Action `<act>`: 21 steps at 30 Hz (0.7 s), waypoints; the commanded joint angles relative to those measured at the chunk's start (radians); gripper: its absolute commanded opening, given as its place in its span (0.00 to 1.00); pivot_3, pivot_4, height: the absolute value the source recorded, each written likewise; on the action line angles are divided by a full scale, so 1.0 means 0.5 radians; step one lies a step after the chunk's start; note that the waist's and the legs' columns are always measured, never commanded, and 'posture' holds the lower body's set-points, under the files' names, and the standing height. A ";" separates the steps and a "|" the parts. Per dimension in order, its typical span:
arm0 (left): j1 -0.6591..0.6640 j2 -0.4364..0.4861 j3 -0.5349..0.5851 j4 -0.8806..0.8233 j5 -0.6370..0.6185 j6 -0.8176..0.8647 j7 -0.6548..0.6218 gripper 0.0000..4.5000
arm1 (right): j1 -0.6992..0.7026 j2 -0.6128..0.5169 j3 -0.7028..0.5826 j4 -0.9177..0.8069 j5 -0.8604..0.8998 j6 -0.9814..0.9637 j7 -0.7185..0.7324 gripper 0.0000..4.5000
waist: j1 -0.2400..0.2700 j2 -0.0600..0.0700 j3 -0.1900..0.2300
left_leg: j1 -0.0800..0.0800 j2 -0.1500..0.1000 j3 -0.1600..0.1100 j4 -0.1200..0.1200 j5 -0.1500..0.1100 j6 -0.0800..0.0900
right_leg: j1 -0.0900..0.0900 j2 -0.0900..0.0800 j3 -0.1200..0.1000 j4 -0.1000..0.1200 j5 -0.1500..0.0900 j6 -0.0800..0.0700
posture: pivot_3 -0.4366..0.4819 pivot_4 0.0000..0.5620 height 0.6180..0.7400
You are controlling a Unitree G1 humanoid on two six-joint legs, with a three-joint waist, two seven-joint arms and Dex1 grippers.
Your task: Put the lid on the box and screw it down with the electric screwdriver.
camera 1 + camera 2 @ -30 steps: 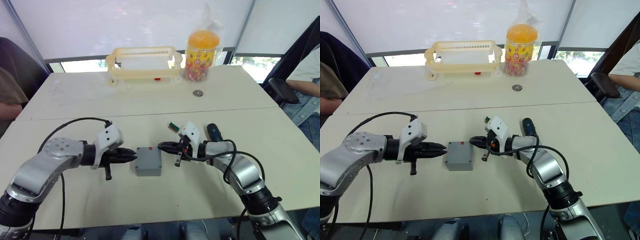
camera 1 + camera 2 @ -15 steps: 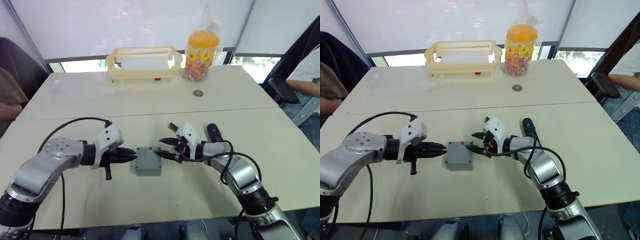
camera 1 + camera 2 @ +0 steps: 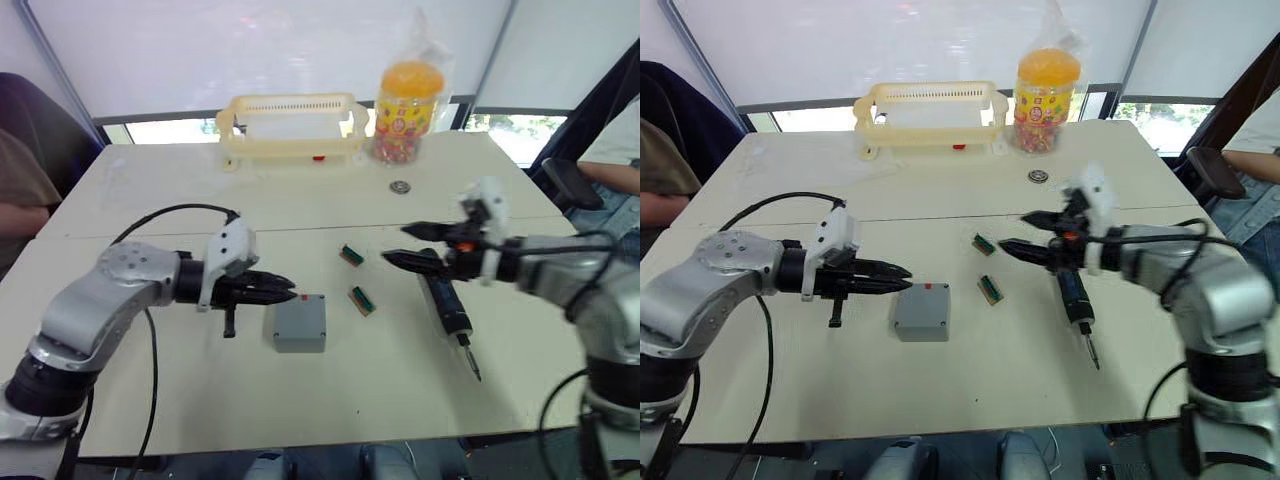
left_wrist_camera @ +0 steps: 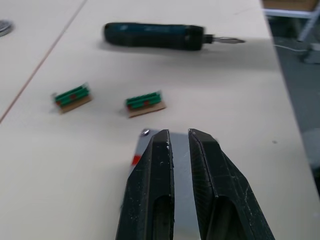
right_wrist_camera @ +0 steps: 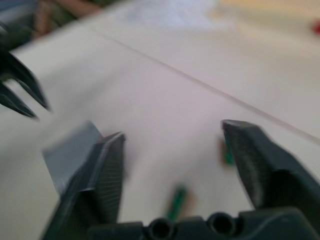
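The box (image 3: 921, 311) sits centre frame on the table (image 3: 970, 390), open surface below. Left gripper (image 3: 902, 271), fingers nearly together, hovers at its upper-left edge. Right gripper (image 3: 1014, 235), fingers spread, above the electric screwdriver (image 3: 1076, 300), right of centre.

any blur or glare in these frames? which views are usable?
Eye views: right gripper and its forearm are smeared, while the left gripper, box and screwdriver look crisp; the window behind is washed out. Right wrist view: blurred throughout. Left wrist view: fingers sharp, screwdriver softer.
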 commanded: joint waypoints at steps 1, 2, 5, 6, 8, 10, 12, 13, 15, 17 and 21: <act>-0.026 -0.078 -0.162 0.047 0.149 -0.197 -0.047 0.12 | -0.046 -0.272 -0.044 0.019 0.129 0.544 -0.007 0.99 | -0.009 0.001 0.000 | 0.001 0.000 0.002 0.000 0.000 0.000 | 0.000 0.000 0.001 0.001 0.000 0.000 | 0.48 0.27 1.00; -0.033 -0.107 -0.188 0.057 0.168 -0.226 -0.047 0.12 | -0.069 -0.337 -0.038 0.041 0.153 0.682 -0.014 0.99 | -0.008 0.001 0.000 | 0.001 0.001 0.005 0.000 0.000 0.000 | -0.001 0.000 0.003 0.002 0.000 0.000 | 0.48 0.27 1.00; -0.065 -0.209 -0.229 0.093 0.207 -0.293 -0.032 0.12 | -0.129 -0.510 0.070 0.223 0.301 0.857 -0.139 0.99 | -0.002 0.000 0.000 | 0.001 0.002 0.006 0.001 0.000 0.001 | -0.001 0.000 0.002 0.002 0.000 0.000 | 0.48 0.27 1.00; -0.069 -0.225 -0.233 0.101 0.217 -0.306 -0.033 0.12 | -0.143 -0.539 0.095 0.264 0.350 0.865 -0.180 0.99 | -0.003 -0.001 0.000 | 0.001 0.002 0.007 0.001 0.000 0.001 | -0.001 0.000 0.002 0.001 0.000 0.000 | 0.48 0.27 1.00; -0.090 -0.294 -0.268 0.107 0.251 -0.340 -0.009 0.12 | -0.143 -0.626 0.221 0.462 0.530 0.865 -0.290 0.99 | 0.000 -0.001 0.000 | 0.001 0.002 0.008 0.001 -0.001 0.002 | 0.000 -0.001 0.002 0.001 0.000 0.000 | 0.48 0.27 1.00; -0.102 -0.369 -0.284 0.110 0.260 -0.348 0.016 0.12 | -0.163 -0.666 0.349 0.616 0.626 0.865 -0.392 0.99 | 0.004 -0.001 0.000 | 0.000 0.003 0.010 0.002 -0.001 0.002 | 0.000 -0.001 0.002 0.000 0.000 0.000 | 0.48 0.27 1.00; -0.097 -0.417 -0.285 0.115 0.256 -0.344 0.028 0.12 | -0.200 -0.671 0.436 0.700 0.688 0.865 -0.470 0.99 | 0.002 -0.001 0.000 | 0.000 0.003 0.011 0.002 -0.001 0.002 | 0.000 -0.002 0.002 0.000 0.000 0.000 | 0.48 0.27 1.00; -0.091 -0.439 -0.281 0.125 0.257 -0.337 0.043 0.12 | -0.218 -0.651 0.467 0.742 0.694 0.865 -0.510 0.99 | 0.002 -0.001 0.000 | 0.000 0.003 0.011 0.002 -0.001 0.003 | 0.000 -0.002 0.002 0.000 0.000 0.000 | 0.48 0.27 1.00; -0.085 -0.448 -0.269 0.159 0.278 -0.344 0.055 0.12 | -0.289 -0.583 0.529 0.869 0.716 0.865 -0.611 0.99 | -0.004 -0.001 0.000 | -0.001 0.003 0.011 0.002 -0.001 0.003 | 0.000 -0.002 0.002 0.000 0.000 0.000 | 0.48 0.27 1.00; -0.078 -0.451 -0.269 0.149 0.290 -0.333 0.075 0.12 | -0.340 -0.556 0.577 0.952 0.753 0.865 -0.671 0.99 | -0.007 -0.001 0.000 | 0.001 0.002 0.012 0.002 -0.001 0.003 | -0.001 -0.002 0.003 0.000 0.000 0.000 | 0.48 0.27 1.00; -0.049 -0.441 -0.250 0.105 0.277 -0.300 0.103 0.12 | -0.431 -0.504 0.687 1.066 0.794 0.865 -0.757 0.99 | 0.000 -0.001 0.000 | 0.000 0.002 0.011 0.002 -0.002 0.003 | -0.001 0.000 0.002 0.000 0.000 0.000 | 0.48 0.27 1.00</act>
